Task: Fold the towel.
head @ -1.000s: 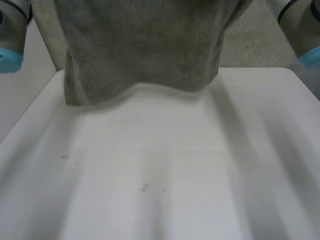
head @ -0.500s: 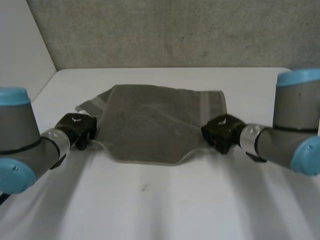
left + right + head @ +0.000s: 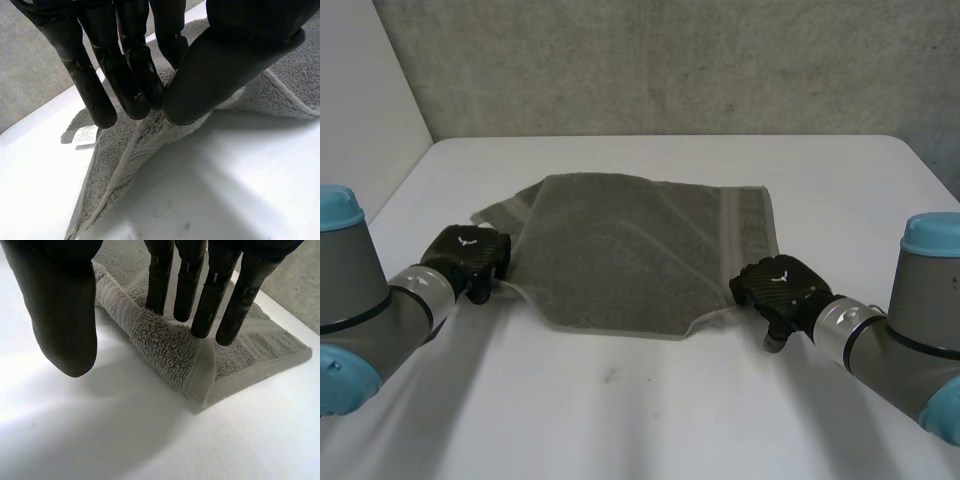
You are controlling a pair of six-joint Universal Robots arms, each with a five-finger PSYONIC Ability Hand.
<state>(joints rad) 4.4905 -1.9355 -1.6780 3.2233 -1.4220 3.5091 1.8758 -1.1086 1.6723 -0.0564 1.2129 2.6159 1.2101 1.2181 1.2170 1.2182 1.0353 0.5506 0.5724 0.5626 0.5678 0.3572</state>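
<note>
On the white table (image 3: 620, 420), toward its far middle, the towel (image 3: 640, 255) lies spread out, not yet folded. At its near left corner the left hand (image 3: 470, 255) pinches the edge between thumb and fingers (image 3: 132, 80), as far as the close view shows. The right hand (image 3: 780, 288) rests straight fingers (image 3: 182, 285) on the near right corner, thumb clear. Pulling the left away unreleased would likely drag the towel askew; the humped right corner may spring open.
</note>
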